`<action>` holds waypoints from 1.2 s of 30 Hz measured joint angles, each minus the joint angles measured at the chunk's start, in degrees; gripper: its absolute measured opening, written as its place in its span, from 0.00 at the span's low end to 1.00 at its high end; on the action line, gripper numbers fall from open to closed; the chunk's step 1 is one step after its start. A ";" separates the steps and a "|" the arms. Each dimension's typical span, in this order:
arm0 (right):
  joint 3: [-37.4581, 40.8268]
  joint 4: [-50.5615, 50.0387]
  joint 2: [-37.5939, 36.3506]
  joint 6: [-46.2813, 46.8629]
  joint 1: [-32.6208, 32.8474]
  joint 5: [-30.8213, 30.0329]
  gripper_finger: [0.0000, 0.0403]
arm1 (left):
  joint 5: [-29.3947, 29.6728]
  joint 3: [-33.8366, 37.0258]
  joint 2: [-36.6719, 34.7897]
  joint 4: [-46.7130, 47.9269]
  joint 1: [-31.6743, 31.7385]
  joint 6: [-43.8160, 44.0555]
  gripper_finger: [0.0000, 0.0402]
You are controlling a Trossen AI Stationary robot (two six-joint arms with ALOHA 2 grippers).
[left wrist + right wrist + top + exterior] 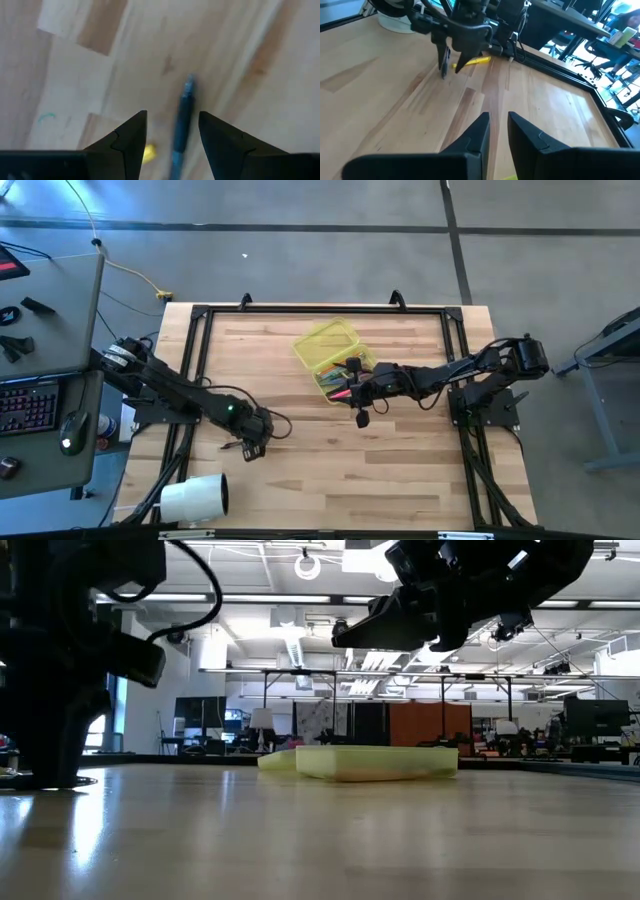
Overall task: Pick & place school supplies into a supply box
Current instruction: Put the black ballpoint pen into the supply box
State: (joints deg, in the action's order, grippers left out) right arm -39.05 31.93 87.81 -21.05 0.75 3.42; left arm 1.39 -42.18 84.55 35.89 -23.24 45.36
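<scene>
One supply box (328, 343) lies open near the table's (400, 470) far edge, several pens inside, too small to count. The right gripper (360, 402), fingers slightly apart and empty, hovers beside it. The left gripper (172, 137), fingers apart, straddles one blue pen (182, 120); one yellow marker (472, 61) lies alongside.

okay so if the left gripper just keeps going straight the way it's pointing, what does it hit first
Most likely the dark pen lying between the open fingers of the left gripper, then the wooden table beneath it. How much gap remains above the pen is unclear.
</scene>
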 joint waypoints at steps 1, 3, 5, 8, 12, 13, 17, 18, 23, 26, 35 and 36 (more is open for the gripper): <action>0.00 -0.04 0.00 -0.01 0.00 0.00 0.13 | 0.71 0.72 0.00 -0.24 0.00 0.06 0.53; 0.00 -0.02 0.00 0.00 0.00 0.00 0.12 | 1.24 1.64 -0.09 -0.75 0.00 0.15 0.53; 0.00 -0.03 0.00 0.00 0.00 0.00 0.11 | 1.87 2.47 -0.23 -1.55 -0.01 0.12 0.53; 0.00 -0.10 0.00 -0.01 0.00 0.00 0.12 | 2.16 3.57 -0.28 -3.10 -0.05 -0.09 0.53; 0.00 -0.35 0.00 -0.01 0.00 0.00 0.13 | 3.22 3.68 -0.23 -3.24 -0.07 -1.08 0.51; 0.00 -0.40 0.00 -0.01 0.00 0.00 0.13 | 3.53 3.75 -0.22 -3.35 -0.07 -1.35 0.49; 0.00 -0.60 0.00 -0.01 0.00 0.00 0.12 | 5.21 3.94 -0.14 -4.46 -0.06 -1.36 0.35; 0.00 -0.68 0.00 -0.01 0.00 0.00 0.12 | 5.47 3.94 -0.13 -4.86 -0.04 -1.34 0.30; 0.00 -0.86 0.00 -0.02 0.00 0.00 0.10 | 8.05 3.92 -0.11 -6.46 -0.08 1.33 0.11; 0.00 -0.86 0.00 -0.01 0.00 0.00 0.10 | 12.17 3.96 -0.01 -10.00 -0.10 1.61 0.09; 0.01 -1.20 0.00 -0.01 0.00 0.00 0.09 | 21.54 3.97 0.17 -27.13 0.06 -0.13 0.18; 0.04 -1.23 0.00 -0.01 0.00 0.03 0.09 | 22.18 3.94 0.16 -28.50 0.18 -0.60 0.19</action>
State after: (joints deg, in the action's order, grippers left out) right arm -39.00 30.70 87.81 -21.06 0.75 3.45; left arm 23.57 -38.24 84.72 7.39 -23.07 44.76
